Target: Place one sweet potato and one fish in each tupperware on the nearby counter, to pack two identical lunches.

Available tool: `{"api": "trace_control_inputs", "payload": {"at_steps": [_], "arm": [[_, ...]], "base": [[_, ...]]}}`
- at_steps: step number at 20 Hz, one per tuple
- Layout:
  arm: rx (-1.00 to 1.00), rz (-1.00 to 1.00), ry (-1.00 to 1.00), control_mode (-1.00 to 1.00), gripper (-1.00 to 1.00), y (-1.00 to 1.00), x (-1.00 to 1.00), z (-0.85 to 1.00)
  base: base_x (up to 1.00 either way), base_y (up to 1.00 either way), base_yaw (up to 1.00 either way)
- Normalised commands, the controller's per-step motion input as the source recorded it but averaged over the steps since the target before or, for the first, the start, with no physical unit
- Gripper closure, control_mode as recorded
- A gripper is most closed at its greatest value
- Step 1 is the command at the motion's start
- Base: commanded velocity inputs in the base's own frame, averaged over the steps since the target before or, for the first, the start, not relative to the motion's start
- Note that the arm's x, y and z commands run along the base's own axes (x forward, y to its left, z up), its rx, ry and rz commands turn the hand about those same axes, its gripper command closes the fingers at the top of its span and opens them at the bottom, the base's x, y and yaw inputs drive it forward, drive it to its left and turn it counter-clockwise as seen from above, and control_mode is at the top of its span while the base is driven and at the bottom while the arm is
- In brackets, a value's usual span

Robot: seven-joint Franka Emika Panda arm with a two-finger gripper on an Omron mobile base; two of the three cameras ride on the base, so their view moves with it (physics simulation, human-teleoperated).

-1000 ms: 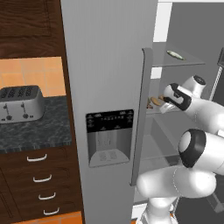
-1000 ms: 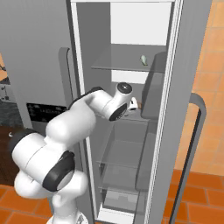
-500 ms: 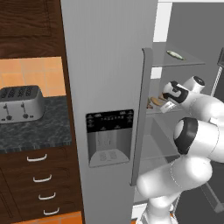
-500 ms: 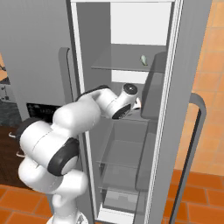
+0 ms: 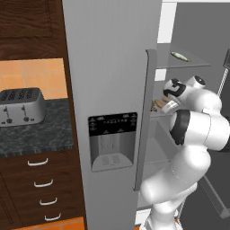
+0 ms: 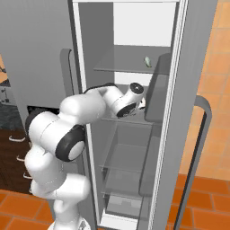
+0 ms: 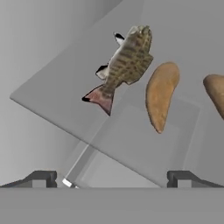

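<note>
Arm's swung further into the open grey fridge [image 6: 170,134] over the last second, elbow tucking in, so I'm closing on the food but nothing's picked yet. My claw [image 7: 111,177] is spread wide and empty, and on the glass shelf [image 7: 57,87] ahead, well clear of the tips, lies the striped brown fish with a reddish tail [image 7: 124,65]. An orange-brown sweet potato [image 7: 161,94] sits just to its right and a second sweet potato [image 7: 216,94] beyond that, at the frame edge.

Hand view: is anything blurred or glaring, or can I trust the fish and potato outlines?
Hand view: flat, even light, no glare; the fish and the sweet potato beside it have clear outlines, slightly soft; a second potato is cropped at the frame edge. Left base view: food on the shelf partly hidden.
</note>
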Motion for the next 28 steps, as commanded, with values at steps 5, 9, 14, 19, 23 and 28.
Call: {"api": "trace_control_inputs", "payload": {"at_steps": [5,9,14,19,23,28], "arm": [[0.00,0.06,0.00,-1.00,-1.00,-0.11,0.34,-0.21],[0.00,0.08,-0.02,-1.00,-1.00,-0.10,0.26,-0.02],[0.00,0.02,0.00,-1.00,-1.00,0.00,0.39,0.00],[0.00,0.03,0.00,-1.00,-1.00,-0.07,0.46,-0.13],[0.00,0.08,0.05,-1.00,-1.00,-0.16,0.33,-0.60],[0.00,0.12,0.05,-1.00,-1.00,-0.02,0.40,-0.68]], "base": [[0.00,0.00,0.00],[0.00,0.00,0.00],[0.00,0.00,0.00],[0.00,0.00,0.00],[0.00,0.00,0.00],[0.00,0.00,0.00]]}}
